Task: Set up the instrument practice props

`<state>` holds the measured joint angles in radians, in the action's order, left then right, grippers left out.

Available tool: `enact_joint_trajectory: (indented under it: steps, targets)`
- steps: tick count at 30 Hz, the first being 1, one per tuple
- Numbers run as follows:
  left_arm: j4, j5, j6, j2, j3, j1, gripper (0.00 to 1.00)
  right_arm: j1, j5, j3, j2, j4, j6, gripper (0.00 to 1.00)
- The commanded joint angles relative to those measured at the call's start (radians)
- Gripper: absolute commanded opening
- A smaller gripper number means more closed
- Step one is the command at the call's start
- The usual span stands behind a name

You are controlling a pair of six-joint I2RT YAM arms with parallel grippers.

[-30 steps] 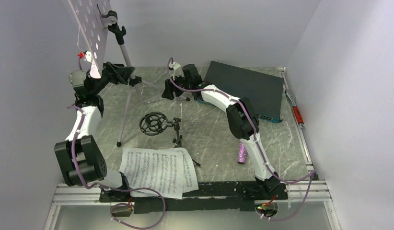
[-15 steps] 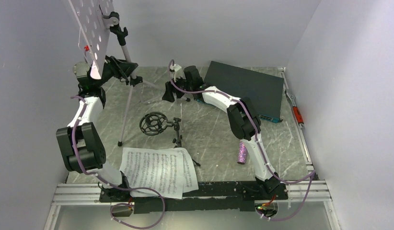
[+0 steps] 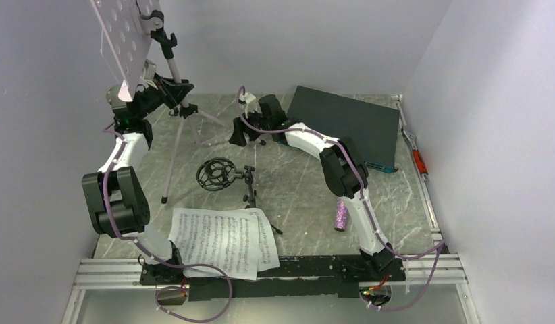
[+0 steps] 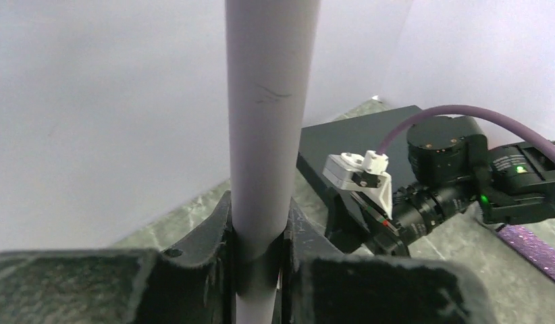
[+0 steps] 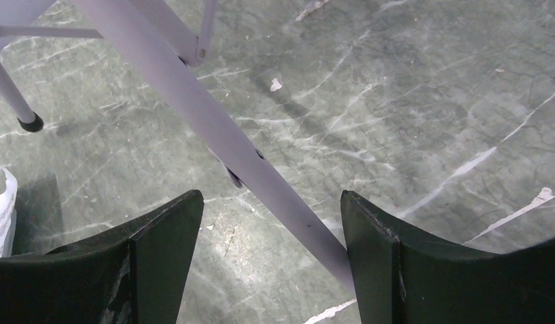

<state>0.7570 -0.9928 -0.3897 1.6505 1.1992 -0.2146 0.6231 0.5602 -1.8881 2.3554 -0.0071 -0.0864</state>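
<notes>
Left wrist view has the left fingers (image 4: 208, 233) pinching the pole (image 4: 261, 135) of the music stand (image 3: 123, 47) from both sides, low on the tube. In the right wrist view the right fingers (image 5: 160, 236) are spread, one each side of a tripod leg (image 5: 214, 121), with a gap on both sides, so they carry nothing.

The stand sits at the far-left corner of the desk (image 3: 295, 182). Its long axis is the pole, which runs up from the leg hub and leans toward the far left rather than standing plumb. The perforated tray is at the top, tilted, and the legs splay toward me and to the right.

My worry is that one pinch on a smooth round tube is all that helps the legs steady a top-heavy prop. If the tube slips or twists, I expect the tray end to drop toward the left wall. The near leg could then sweep into the ring-mount tripod (image 3: 217, 173), or reach the sheet-music pages (image 3: 221, 239). If the right fingers close off-centre, they could kick the leg sideways.
</notes>
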Motion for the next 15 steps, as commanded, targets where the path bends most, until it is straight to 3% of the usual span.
enact_joint_trajectory:
  steps: [1,8,15]
  targets:
    - [-0.150,0.095,-0.048,-0.070,0.009,0.003,0.03,0.004,0.017,0.021,-0.070,0.004,-0.008,0.79]
    - [-0.263,0.313,0.076,-0.155,-0.041,0.048,0.03,0.007,0.008,0.029,-0.084,0.041,-0.034,0.79]
    - [-0.349,0.638,0.222,-0.247,-0.085,0.181,0.03,0.019,-0.006,0.103,-0.159,0.127,-0.101,0.80]
